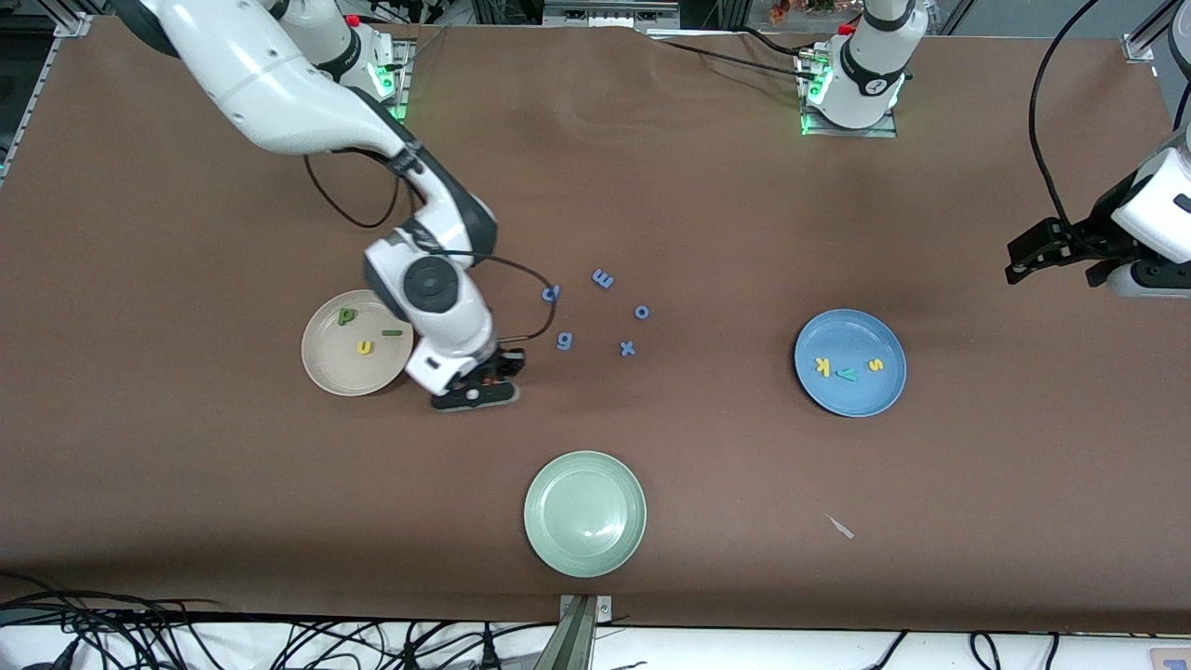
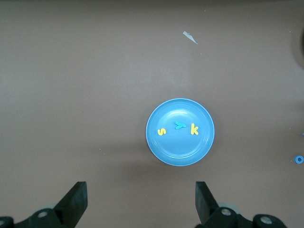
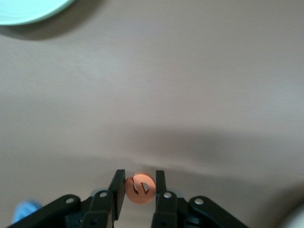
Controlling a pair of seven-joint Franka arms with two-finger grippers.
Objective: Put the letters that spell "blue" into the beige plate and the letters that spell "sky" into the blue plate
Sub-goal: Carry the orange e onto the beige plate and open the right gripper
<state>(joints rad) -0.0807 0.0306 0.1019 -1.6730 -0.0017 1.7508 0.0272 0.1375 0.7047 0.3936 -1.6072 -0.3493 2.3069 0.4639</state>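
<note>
Right wrist view shows my right gripper (image 3: pixel 137 187) pinching the orange e (image 3: pixel 139 188) low beside the beige plate (image 1: pixel 327 372), where b, l, u lie. My left gripper (image 2: pixel 140 202) waits, spread wide, above the filled blue plate (image 2: pixel 180 152).

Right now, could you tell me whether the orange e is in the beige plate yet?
Not yet. The right gripper is shut on the orange e, beside the beige plate, which holds only b, l and u.

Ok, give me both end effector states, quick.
Left end effector: open, empty, up above the table by the blue plate.
Right end effector: shut on the orange e.
</note>
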